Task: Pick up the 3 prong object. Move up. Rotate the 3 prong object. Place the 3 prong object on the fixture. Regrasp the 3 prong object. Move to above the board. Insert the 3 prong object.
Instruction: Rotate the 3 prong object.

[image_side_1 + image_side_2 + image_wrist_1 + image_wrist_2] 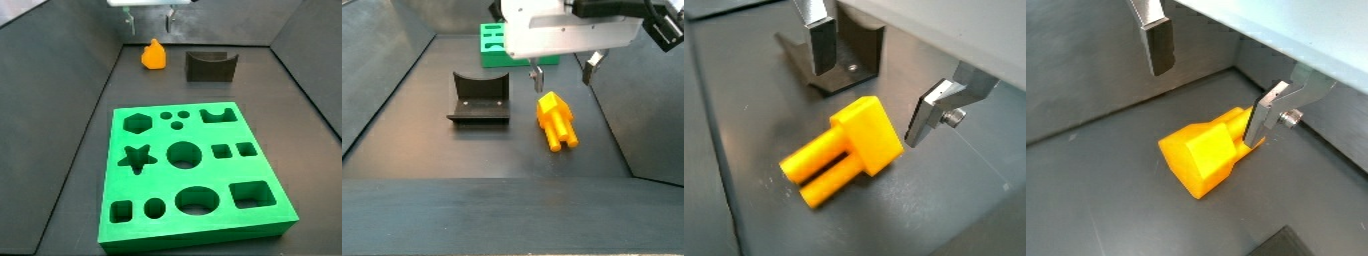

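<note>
hovering: gripper (561, 72) above the 3 prong object (556, 119), just behind its block end
jaws: wide apart, empty
long axis: flat on floor, prongs pointing away from the fixture (480, 97)

Wrist views look down past the gripper (871, 85); side views face opposite ends, sharing the floor.

The gripper (563, 72), hanging over the tabletop's far end, has a boxy white body with a black part at one upper corner. Its fingers (933, 112) are flat silver plates with dark pads, each carrying a small screw (955, 118).
</note>
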Controlling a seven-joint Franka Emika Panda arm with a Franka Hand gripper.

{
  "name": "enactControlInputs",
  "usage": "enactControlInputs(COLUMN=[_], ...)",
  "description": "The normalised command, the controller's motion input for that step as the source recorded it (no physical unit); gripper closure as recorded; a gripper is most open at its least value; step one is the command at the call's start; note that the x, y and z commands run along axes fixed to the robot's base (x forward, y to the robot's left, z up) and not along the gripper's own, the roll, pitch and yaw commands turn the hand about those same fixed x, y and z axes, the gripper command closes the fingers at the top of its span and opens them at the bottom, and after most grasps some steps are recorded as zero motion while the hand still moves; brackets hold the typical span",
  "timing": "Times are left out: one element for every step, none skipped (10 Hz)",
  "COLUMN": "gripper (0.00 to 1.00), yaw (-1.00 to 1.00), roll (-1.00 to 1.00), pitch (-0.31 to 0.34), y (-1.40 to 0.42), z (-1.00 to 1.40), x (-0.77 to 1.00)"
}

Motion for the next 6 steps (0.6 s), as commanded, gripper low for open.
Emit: enactControlInputs(gripper=[0.00,0.00,0.00,0.00,0.00,0.00], yaw=[1.00,1.00,1.00,1.00,1.00,1.00], roll=[0.00,0.01,0.01,0.01,0.01,0.01], pitch=[-0.002,-0.001,-0.002,-0.002,-0.002,-0.002], y=[0.01,0.02,0.01,0.01,0.01,0.01], z=[-0.16,-0.09,-0.06,-0.06,-0.05,-0.05], x=[0.05,0.04,0.04,0.03,0.04,0.04])
